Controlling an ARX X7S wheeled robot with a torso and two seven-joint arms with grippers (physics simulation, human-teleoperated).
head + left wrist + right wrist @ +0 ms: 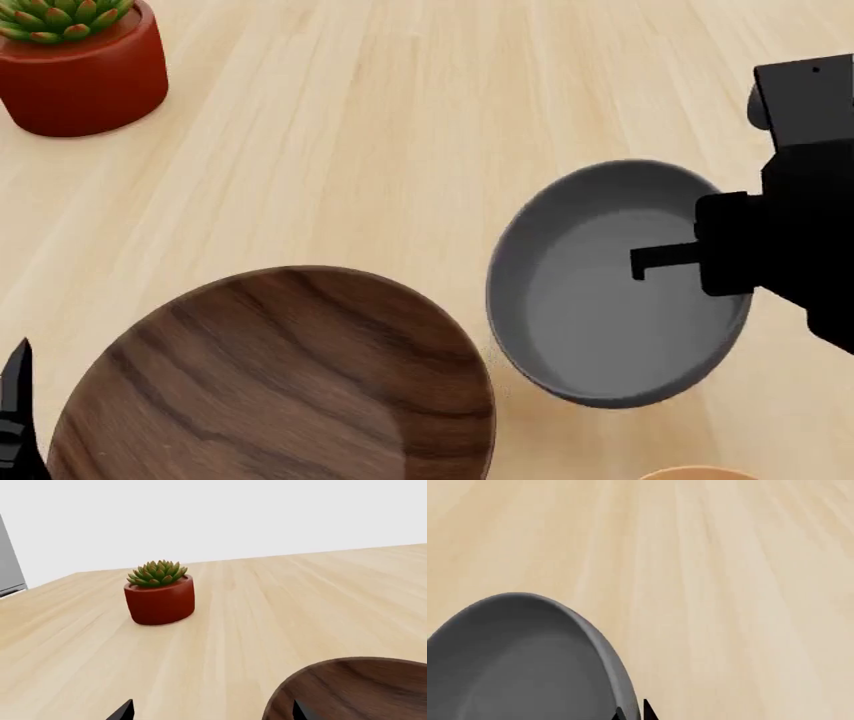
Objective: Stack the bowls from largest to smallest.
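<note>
Walnut bowl (274,385) fills the head view's near left, resting on the table (400,120). Just right of it, apart, the grey bowl (614,300) hangs pinched at its right rim by the right gripper (667,262), jaws narrow around the wall. So the carry likely runs leftward. Left gripper (210,712) waits spread beside the walnut bowl. An orange bowl (694,473) peeks below.
</note>
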